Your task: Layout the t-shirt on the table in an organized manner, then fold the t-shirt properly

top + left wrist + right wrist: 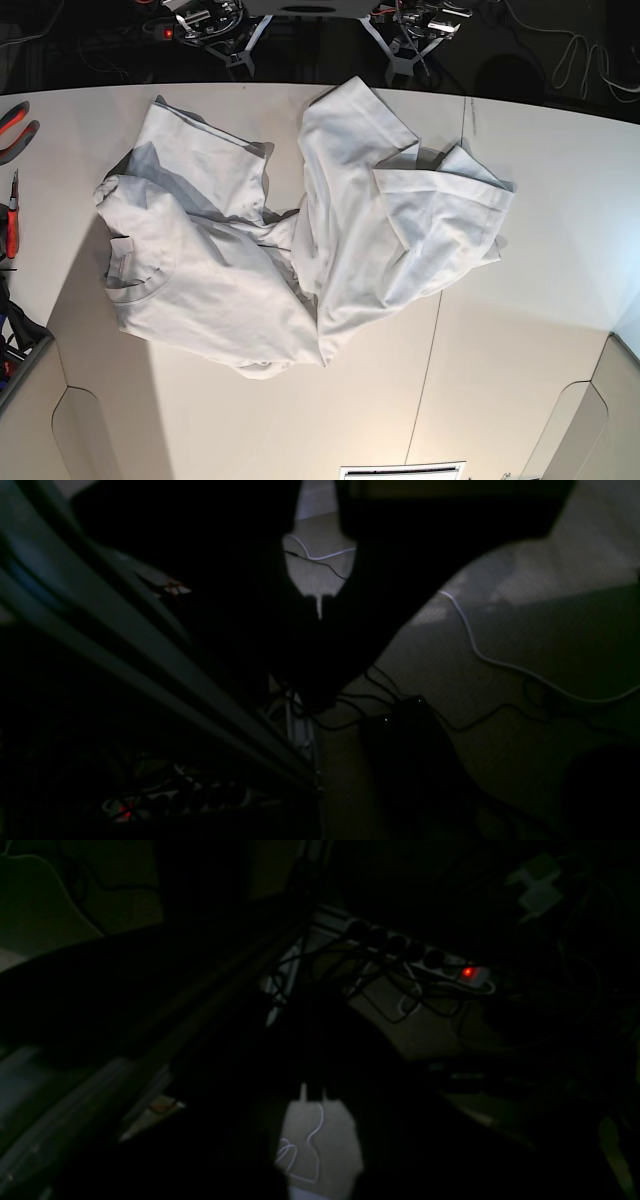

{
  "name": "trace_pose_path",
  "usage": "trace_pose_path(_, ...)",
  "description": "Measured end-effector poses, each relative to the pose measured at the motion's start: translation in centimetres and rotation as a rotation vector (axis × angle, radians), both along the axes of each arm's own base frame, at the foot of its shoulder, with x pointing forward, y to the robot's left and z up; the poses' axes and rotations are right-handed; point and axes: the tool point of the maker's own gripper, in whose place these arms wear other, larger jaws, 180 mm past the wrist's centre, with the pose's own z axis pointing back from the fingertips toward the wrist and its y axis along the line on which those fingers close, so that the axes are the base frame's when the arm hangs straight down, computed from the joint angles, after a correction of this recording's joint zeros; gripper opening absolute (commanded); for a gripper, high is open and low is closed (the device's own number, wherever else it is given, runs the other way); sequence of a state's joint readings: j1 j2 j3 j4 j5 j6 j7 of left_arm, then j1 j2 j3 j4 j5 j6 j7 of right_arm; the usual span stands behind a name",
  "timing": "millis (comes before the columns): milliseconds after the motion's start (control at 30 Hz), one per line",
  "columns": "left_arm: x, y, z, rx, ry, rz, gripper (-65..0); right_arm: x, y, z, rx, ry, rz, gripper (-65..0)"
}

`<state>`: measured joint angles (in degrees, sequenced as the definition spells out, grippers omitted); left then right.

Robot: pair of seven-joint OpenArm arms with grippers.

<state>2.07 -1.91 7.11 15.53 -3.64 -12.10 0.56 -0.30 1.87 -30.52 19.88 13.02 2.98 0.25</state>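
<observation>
At nine o'clock in the base view, two red-handled tools [12,160] at the table [520,340] edge. Across the centre, one white t-shirt [290,240], crumpled and twisted, collar [135,272] toward eight o'clock, one sleeve [445,195] folded over toward two o'clock. At twelve o'clock, two grippers beyond the far edge. Right gripper [315,1092] closed on nothing; left gripper [320,605] likewise closed, empty. One power strip [425,962], red light lit.
</observation>
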Motion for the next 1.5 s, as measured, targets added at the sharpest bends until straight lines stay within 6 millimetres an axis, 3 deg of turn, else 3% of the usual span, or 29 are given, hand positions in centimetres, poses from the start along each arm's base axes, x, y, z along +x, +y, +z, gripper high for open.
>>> trace_pose_path(600, 0.2, 0.0, 0.0, 0.001, 0.005, -0.004, -65.0, 0.2, 0.1, 0.1, 0.003, -0.007, 0.005, -65.0)
trace_pose_path(967, -3.4, 1.5, 0.2, 0.014, -0.005, -0.002, -65.0, 0.1, -3.0, -0.1, -0.057, -0.017, 0.072, -65.0)
trace_pose_path(1100, -3.6, 1.5, 0.7, 0.01, -0.037, 0.0, -65.0, -0.6, -4.1, -0.1, -0.071, -0.009, 0.074, -65.0)
trace_pose_path(1200, -3.8, 1.2, 1.2, 0.001, -0.064, 0.001, -65.0, -1.0, -4.2, 0.0, -0.067, -0.015, 0.076, -65.0)
trace_pose_path(1400, -6.3, 0.7, 1.9, -0.008, -0.06, -0.004, -65.0, -1.7, -4.0, 0.8, -0.045, -0.053, 0.083, -65.0)
trace_pose_path(1500, -6.1, 0.5, 2.4, -0.014, -0.083, -0.004, -65.0, -2.4, -4.4, 1.4, -0.053, -0.075, 0.079, -65.0)
